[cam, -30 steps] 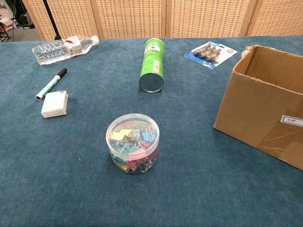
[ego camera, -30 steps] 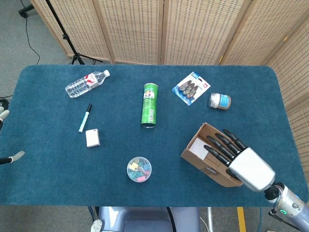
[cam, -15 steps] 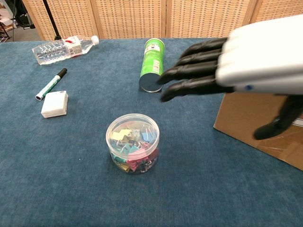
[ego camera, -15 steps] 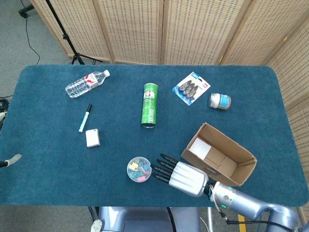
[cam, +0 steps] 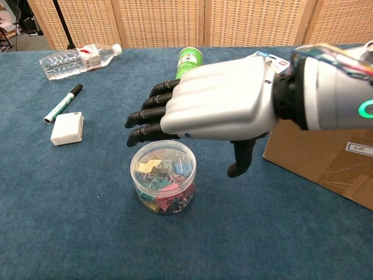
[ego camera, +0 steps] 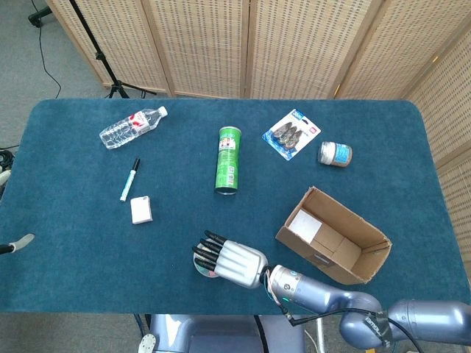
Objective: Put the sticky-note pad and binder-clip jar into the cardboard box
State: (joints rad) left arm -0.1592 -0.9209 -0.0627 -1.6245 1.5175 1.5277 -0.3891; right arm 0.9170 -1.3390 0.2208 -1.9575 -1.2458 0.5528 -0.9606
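The clear binder-clip jar (cam: 163, 175) stands near the table's front edge, full of coloured clips. My right hand (cam: 215, 111) hovers flat just above it with fingers stretched out and thumb hanging down beside the jar, holding nothing. In the head view the right hand (ego camera: 228, 259) covers most of the jar (ego camera: 204, 271). The white sticky-note pad (ego camera: 141, 209) lies to the left, seen also as the pad (cam: 67, 128). The open cardboard box (ego camera: 352, 223) sits to the right. Only spread fingertips of my left hand (ego camera: 16, 242) show at the left edge.
A green tube can (ego camera: 228, 159) lies behind the jar. A marker (ego camera: 129, 179) and a water bottle (ego camera: 132, 126) are at the far left. A blister pack (ego camera: 291, 134) and a small lidded jar (ego camera: 335, 154) lie beyond the box.
My right hand has swept left from over the cardboard box to a spot directly above the binder-clip jar. The objects have not moved.
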